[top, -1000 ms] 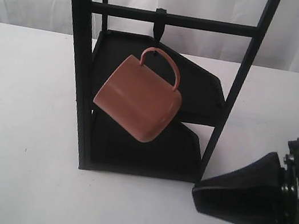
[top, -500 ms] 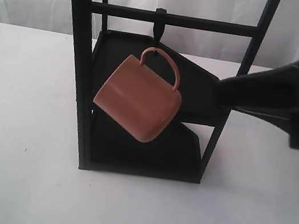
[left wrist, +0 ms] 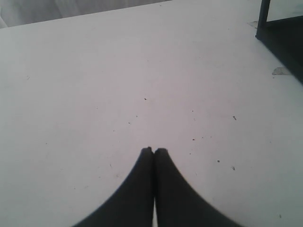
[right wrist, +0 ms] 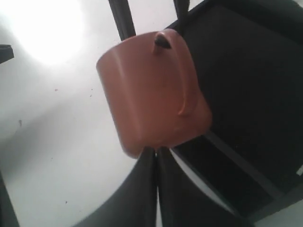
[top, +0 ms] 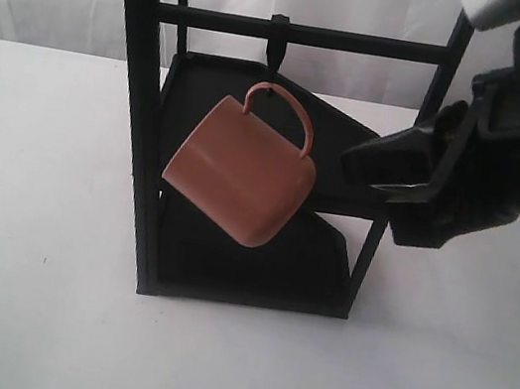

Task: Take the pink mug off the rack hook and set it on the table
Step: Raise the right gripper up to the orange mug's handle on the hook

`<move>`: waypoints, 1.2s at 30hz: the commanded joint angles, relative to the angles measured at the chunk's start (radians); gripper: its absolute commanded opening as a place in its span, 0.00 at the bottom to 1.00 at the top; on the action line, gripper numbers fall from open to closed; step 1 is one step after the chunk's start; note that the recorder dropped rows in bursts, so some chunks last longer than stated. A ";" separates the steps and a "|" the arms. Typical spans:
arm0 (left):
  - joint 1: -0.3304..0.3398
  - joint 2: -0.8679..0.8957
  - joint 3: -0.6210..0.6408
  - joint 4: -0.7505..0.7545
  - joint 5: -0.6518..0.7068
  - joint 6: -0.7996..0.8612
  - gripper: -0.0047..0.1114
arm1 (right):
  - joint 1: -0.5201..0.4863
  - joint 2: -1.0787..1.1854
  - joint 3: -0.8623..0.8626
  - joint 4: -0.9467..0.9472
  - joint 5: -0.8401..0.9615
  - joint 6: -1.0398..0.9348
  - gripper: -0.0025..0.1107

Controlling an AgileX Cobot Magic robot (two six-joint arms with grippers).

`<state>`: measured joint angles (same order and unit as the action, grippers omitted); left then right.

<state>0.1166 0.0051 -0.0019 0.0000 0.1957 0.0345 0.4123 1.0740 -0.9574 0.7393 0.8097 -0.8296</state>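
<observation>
The pink mug (top: 241, 172) hangs tilted by its loop handle from a hook on the black rack (top: 141, 113). It also fills the upper middle of the right wrist view, pink mug (right wrist: 151, 94). My right gripper (top: 348, 162) is shut, level with the mug and just to its right, with a small gap showing between them. From the wrist, the right gripper (right wrist: 156, 150) points at the mug's base. My left gripper (left wrist: 154, 150) is shut over the bare white table (left wrist: 118, 85), holding nothing; it does not show in the exterior view.
The rack's front right post (top: 405, 170) stands beside my right arm. Two angled black shelves (top: 345, 169) sit behind the mug. A rack corner (left wrist: 284, 38) shows in the left wrist view. White table (top: 26, 264) surrounds the rack.
My right arm has moved in toward the mug, its shut tip now close to it. The mug has not moved.
</observation>
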 commanded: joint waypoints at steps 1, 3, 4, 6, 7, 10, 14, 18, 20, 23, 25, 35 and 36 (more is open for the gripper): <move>-0.003 -0.005 0.002 -0.006 -0.001 -0.001 0.04 | 0.067 0.000 -0.009 -0.023 -0.071 0.005 0.02; -0.003 -0.005 0.002 -0.006 -0.001 -0.001 0.04 | 0.077 0.000 -0.009 -0.021 -0.073 0.005 0.02; -0.003 -0.005 0.002 -0.006 -0.001 -0.001 0.04 | 0.077 0.000 -0.009 -0.019 -0.073 0.005 0.02; -0.003 -0.005 0.002 -0.006 -0.001 -0.001 0.04 | 0.077 0.000 -0.009 -0.019 -0.075 0.001 0.02; -0.003 -0.005 0.002 -0.006 -0.001 -0.001 0.04 | 0.077 0.000 -0.009 -0.019 -0.075 -0.006 0.02; -0.003 -0.005 0.002 -0.006 -0.001 -0.001 0.04 | 0.077 0.000 -0.009 -0.019 -0.075 -0.027 0.03; -0.003 -0.005 0.002 -0.006 -0.001 -0.001 0.04 | 0.077 0.020 -0.009 -0.017 -0.075 -0.027 0.14; -0.003 -0.005 0.002 -0.006 -0.001 -0.001 0.04 | 0.077 0.075 -0.009 -0.011 -0.069 -0.027 0.28; -0.003 -0.005 0.002 -0.006 -0.001 -0.001 0.04 | 0.077 0.095 -0.009 -0.008 -0.075 -0.027 0.31; -0.003 -0.005 0.002 -0.006 -0.001 -0.001 0.04 | 0.077 0.105 -0.009 0.011 -0.111 -0.031 0.32; -0.003 -0.005 0.002 -0.006 -0.001 -0.001 0.04 | 0.077 0.105 -0.009 0.014 -0.161 -0.031 0.32; -0.003 -0.005 0.002 -0.006 -0.001 -0.001 0.04 | 0.083 0.105 -0.009 0.057 -0.232 -0.103 0.32; -0.003 -0.005 0.002 -0.006 -0.001 -0.001 0.04 | 0.088 0.105 -0.009 0.057 -0.222 -0.136 0.32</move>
<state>0.1161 0.0051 -0.0019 0.0000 0.1957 0.0345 0.4895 1.1816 -0.9632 0.7846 0.5686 -0.8907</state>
